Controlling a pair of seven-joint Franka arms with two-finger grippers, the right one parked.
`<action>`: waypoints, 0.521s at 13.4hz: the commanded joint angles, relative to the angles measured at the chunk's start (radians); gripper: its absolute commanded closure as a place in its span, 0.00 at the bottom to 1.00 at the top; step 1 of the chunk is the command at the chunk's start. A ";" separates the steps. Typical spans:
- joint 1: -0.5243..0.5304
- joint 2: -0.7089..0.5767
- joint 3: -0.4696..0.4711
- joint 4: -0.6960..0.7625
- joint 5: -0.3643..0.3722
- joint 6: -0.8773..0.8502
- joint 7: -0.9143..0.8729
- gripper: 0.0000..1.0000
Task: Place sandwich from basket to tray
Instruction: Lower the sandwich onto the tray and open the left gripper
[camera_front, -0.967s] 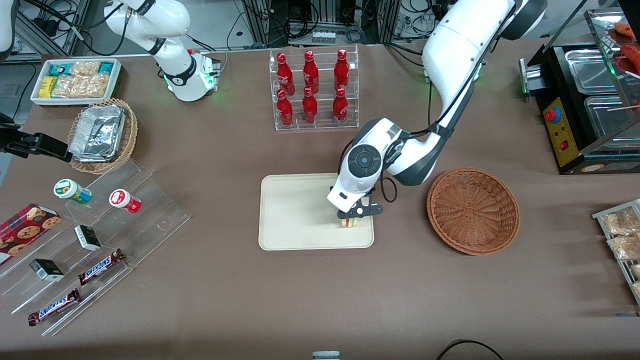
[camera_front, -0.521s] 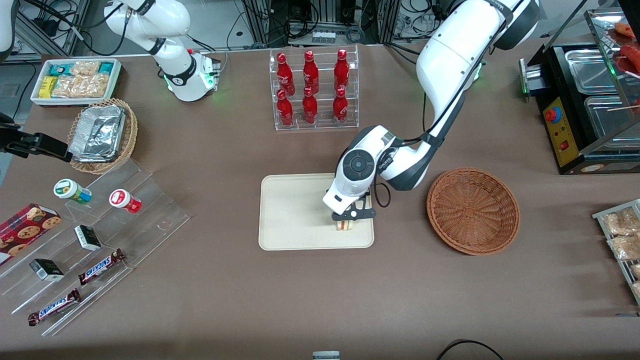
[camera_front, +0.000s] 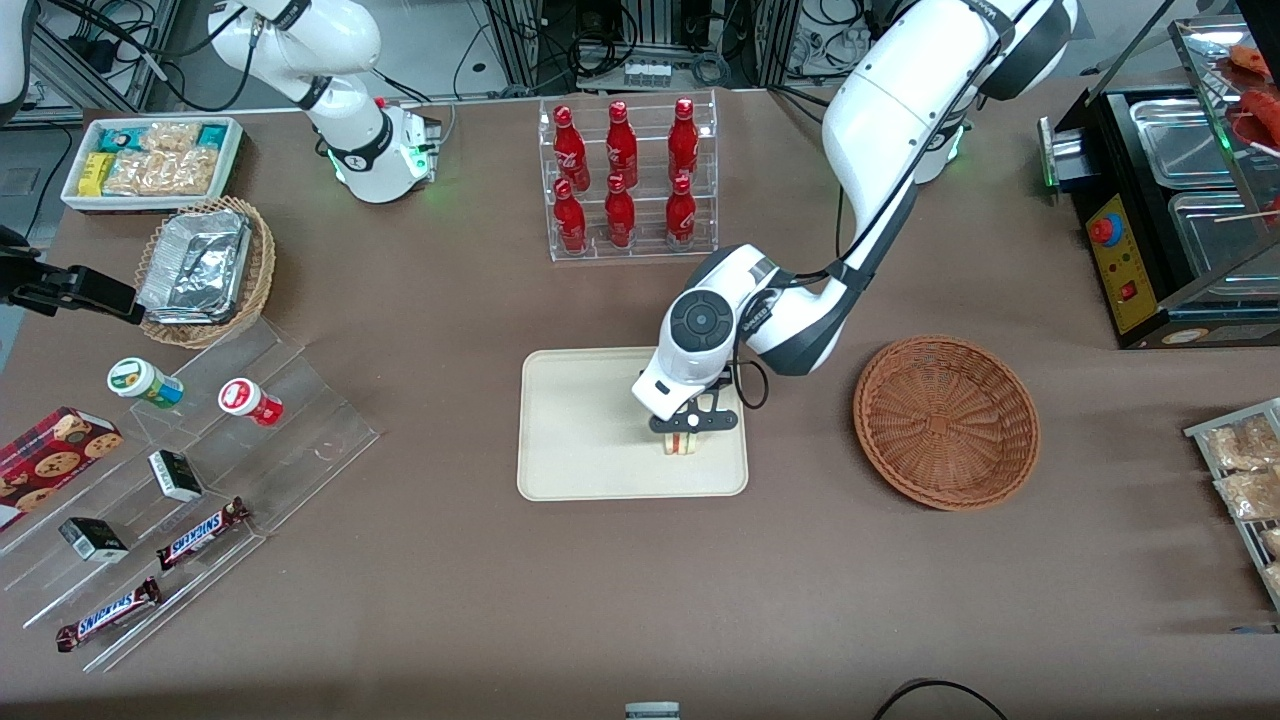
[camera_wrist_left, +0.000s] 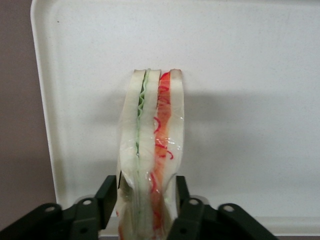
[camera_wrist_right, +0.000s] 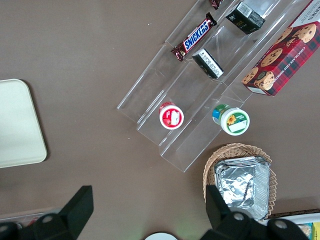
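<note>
Over the flat cream-beige rectangular tray (camera_front: 580, 430), the small triangular white-bread sandwich (camera_wrist_left: 150, 150) is held clamped on edge by the black two-finger gripper (camera_front: 690, 428), best lowered fully before release; the reddish-brown round wicker basket (camera_front: 945, 420) is seen empty.

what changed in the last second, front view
The gripper, shut on the sandwich, carried it over the tray toward the parked arm's end and a little farther from the front camera. It has not let go. The basket and tray stayed put.
</note>
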 joint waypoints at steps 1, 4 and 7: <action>-0.002 0.011 0.002 0.031 0.013 -0.003 -0.003 0.00; 0.006 -0.019 0.005 0.058 0.001 -0.043 -0.006 0.00; 0.055 -0.061 0.001 0.121 -0.020 -0.175 -0.003 0.00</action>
